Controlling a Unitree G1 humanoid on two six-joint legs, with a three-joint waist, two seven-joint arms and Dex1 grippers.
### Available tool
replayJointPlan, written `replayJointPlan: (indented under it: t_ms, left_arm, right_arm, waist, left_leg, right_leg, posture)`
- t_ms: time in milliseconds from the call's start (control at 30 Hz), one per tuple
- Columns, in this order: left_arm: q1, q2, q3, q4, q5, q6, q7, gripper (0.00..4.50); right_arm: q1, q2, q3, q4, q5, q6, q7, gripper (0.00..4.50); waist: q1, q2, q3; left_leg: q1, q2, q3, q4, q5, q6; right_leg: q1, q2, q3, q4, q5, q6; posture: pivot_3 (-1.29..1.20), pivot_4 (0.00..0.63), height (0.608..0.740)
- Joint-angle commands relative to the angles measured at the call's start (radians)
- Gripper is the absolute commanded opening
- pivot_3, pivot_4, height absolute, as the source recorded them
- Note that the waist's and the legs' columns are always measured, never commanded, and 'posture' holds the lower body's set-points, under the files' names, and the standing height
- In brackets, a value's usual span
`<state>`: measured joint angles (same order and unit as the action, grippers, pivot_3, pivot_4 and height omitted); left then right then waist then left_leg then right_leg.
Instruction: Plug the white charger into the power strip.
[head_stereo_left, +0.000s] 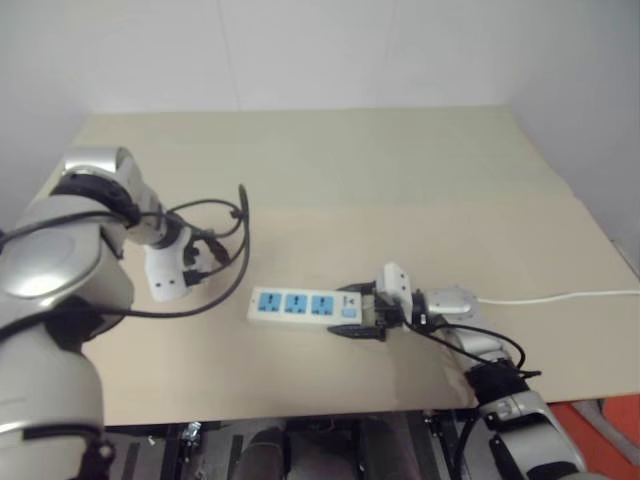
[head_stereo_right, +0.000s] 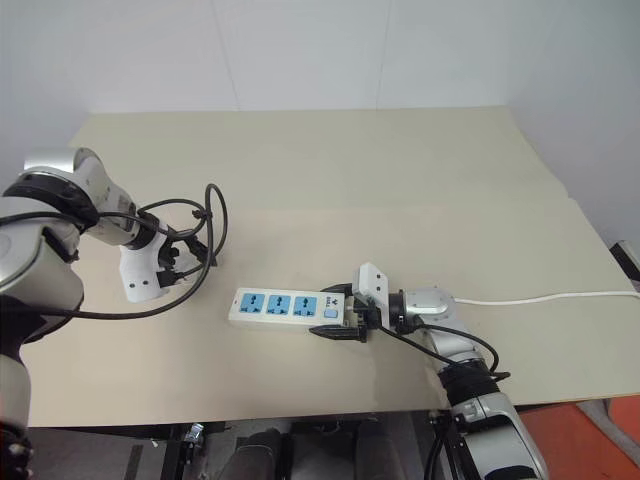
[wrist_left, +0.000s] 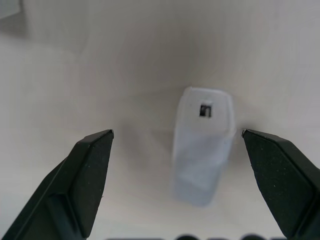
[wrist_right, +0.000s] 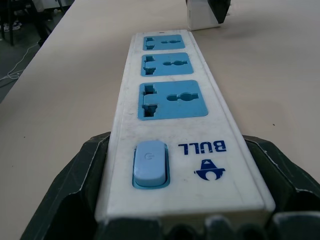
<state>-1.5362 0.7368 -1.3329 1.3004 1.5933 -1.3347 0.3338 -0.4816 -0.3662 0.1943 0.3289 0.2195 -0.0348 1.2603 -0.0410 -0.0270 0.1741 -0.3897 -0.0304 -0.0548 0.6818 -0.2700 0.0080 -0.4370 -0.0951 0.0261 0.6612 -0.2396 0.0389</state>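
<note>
White charger (wrist_left: 204, 145) between open left claw (wrist_left: 175, 150) fingers; right claw (wrist_right: 185, 215) gripping power strip (wrist_right: 172, 95)

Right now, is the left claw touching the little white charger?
Apart. In the left wrist view, the white charger stands between the left gripper's open fingers, with table showing on both sides.

A bare test room or lab: a plain beige table (head_stereo_left: 420, 170) stands against blank white walls (head_stereo_left: 300, 50), and in the right wrist view, loose cables (wrist_right: 15, 60) trail on the floor beyond the table's edge.
</note>
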Motion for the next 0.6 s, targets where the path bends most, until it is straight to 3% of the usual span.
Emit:
replayJointPlan:
  t_ms: [33,167,267,533,600]
  left_arm:
    - [-0.008,0.002,0.007,0.012,-0.024,-0.011,-0.025,4.5]
    - [-0.008,0.001,0.006,0.013,-0.037,-0.013,-0.054,4.5]
    - [-0.005,0.001,0.01,0.012,-0.049,-0.024,-0.067,3.92]
    - [-0.005,0.008,0.015,0.009,-0.077,-0.041,-0.104,1.29]
    - [-0.004,0.012,0.02,0.01,-0.086,-0.045,-0.11,1.0]
  right_arm:
    - [0.01,-0.004,-0.012,-0.045,0.021,0.009,-0.011,3.42]
    - [0.019,-0.004,-0.012,-0.054,0.022,0.011,-0.017,3.42]
    - [0.023,-0.004,-0.011,-0.057,0.021,0.01,-0.022,3.42]
    - [0.021,-0.002,-0.011,-0.054,0.02,0.007,-0.03,3.42]
    - [0.022,-0.002,-0.01,-0.054,0.019,0.006,-0.031,3.42]
  waist:
    - [0.0,0.0,0.0]
    - [0.0,0.0,0.0]
    - [0.0,0.0,0.0]
    - [0.0,0.0,0.0]
    - [0.0,0.0,0.0]
  left_leg:
    - [0.0,0.0,0.0,0.0,0.0,0.0]
    - [0.0,0.0,0.0,0.001,0.0,0.0]
    - [0.0,0.0,0.0,0.001,0.0,0.0]
    - [0.0,-0.001,0.0,0.002,0.0,0.0]
    - [0.0,-0.001,0.0,0.002,0.0,0.0]
  right_leg:
    - [0.0,0.0,0.0,0.0,0.0,0.0]
    - [0.0,0.0,0.0,0.001,0.0,0.0]
    - [0.0,0.0,0.0,0.001,0.0,0.0]
    - [0.0,-0.001,0.0,0.002,0.0,0.0]
    - [0.0,-0.001,0.0,0.002,0.0,0.0]
  posture:
    - [0.0,0.15,0.74]
    - [0.0,0.15,0.74]
    - [0.0,0.15,0.74]
    - [0.0,0.15,0.74]
    - [0.0,0.15,0.74]
